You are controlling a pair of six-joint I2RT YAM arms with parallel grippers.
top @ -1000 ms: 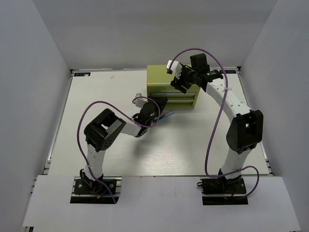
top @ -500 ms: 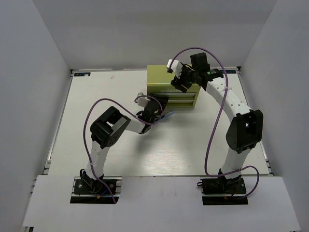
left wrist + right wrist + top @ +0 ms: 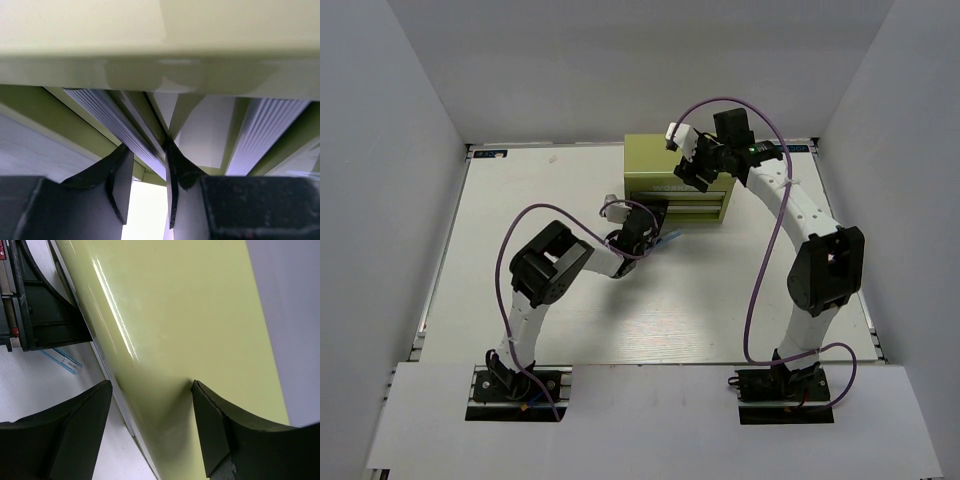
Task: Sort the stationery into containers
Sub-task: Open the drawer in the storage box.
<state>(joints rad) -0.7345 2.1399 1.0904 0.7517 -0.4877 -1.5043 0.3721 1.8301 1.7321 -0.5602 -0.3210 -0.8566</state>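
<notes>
White walls box in a pale table (image 3: 520, 250), with both arm bases at the bottom of the top view. At the upper centre of that view, against the far edge, sits the yellow-green chest (image 3: 645, 160), its drawer fronts facing down the frame.

From the lower left, the left arm bends in to the chest's lower left corner, where the left gripper (image 3: 648, 222) is pressed up to the drawer fronts. In its wrist view the chest (image 3: 225, 30) fills the upper frame and the gripper (image 3: 147, 180) sits low at centre. Its two dark fingers (image 3: 120, 185) stand a narrow gap apart. A ribbed grey strip (image 3: 107, 112) slants down from the upper left into that gap, its lower end right at the inner face of the right-hand finger. Whether the fingers pinch it or only flank it cannot be told. A second ribbed strip (image 3: 272, 130) runs down the right side of the frame.

Arching up the right side of the top view, the right arm holds the right gripper (image 3: 695, 172) over the top of the chest. In the right wrist view the gripper (image 3: 151, 385) is spread wide, with nothing held between the fingers. The glossy chest (image 3: 190, 315) lies just past the tips, and contact cannot be judged.

One pale blue pen (image 3: 668, 240) lies on the table just below the chest front, beside the left gripper. It shows again at the left of the right wrist view (image 3: 62, 360), on bare table (image 3: 30, 385). No other pens show.
</notes>
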